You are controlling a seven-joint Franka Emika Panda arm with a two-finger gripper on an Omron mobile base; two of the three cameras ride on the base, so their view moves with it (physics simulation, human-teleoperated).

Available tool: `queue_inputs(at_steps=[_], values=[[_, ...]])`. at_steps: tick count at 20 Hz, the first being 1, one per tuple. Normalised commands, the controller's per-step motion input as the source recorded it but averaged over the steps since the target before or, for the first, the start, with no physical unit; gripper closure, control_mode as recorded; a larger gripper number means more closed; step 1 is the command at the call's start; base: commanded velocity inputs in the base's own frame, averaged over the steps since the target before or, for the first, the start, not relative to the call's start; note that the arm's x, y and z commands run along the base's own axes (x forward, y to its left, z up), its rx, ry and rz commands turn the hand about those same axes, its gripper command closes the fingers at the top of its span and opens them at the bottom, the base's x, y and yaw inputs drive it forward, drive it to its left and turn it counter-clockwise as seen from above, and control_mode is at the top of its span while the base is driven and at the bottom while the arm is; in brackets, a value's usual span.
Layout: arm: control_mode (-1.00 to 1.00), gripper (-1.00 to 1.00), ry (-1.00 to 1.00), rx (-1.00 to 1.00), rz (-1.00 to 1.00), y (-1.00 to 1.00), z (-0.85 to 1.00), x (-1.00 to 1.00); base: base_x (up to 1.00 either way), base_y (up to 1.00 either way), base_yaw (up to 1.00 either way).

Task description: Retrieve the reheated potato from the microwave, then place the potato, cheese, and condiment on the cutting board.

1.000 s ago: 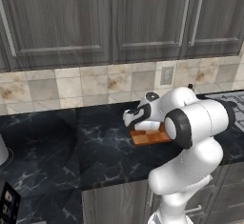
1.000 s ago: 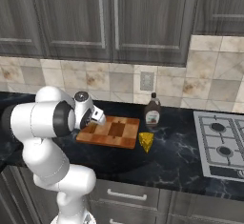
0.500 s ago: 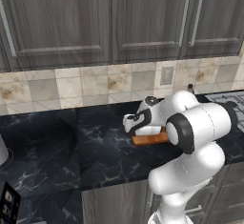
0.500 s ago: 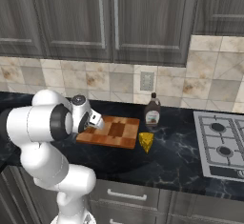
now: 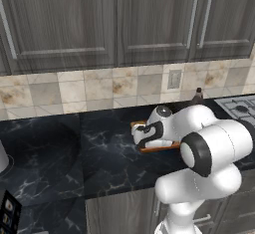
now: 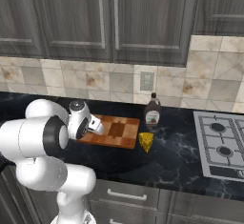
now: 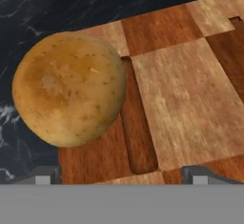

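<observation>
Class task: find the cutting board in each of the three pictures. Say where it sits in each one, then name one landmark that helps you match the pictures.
Left base view: cutting board, centre-right on the counter, mostly behind the arm.
Right base view: left of centre, its left end behind the gripper.
Hand view: across the centre and right, with the potato at its left end.
Shared landmark: the brown bottle behind the board, in both base views.

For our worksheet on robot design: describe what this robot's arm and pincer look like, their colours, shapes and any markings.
The arm is glossy white, built of fat rounded segments joined by dark ring-shaped joints. No cables or lettering can be seen. The pincer ends in two small dark grey finger tips with squared-off ends.
</observation>
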Motion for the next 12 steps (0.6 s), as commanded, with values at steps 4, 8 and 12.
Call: queue_inputs(at_steps=[4, 8, 12], values=[[-1.0, -1.0, 0.0, 0.0, 0.0, -0.2, 0.39, -0.25, 0.0, 0.0, 0.0], [-1.0, -1.0, 0.1, 0.0, 0.0, -0.35, 0.33, -0.14, 0.0, 0.0, 0.0], [-1.0, -1.0, 0.09, 0.0, 0.0, -0.44, 0.35, -0.23, 0.0, 0.0, 0.0]])
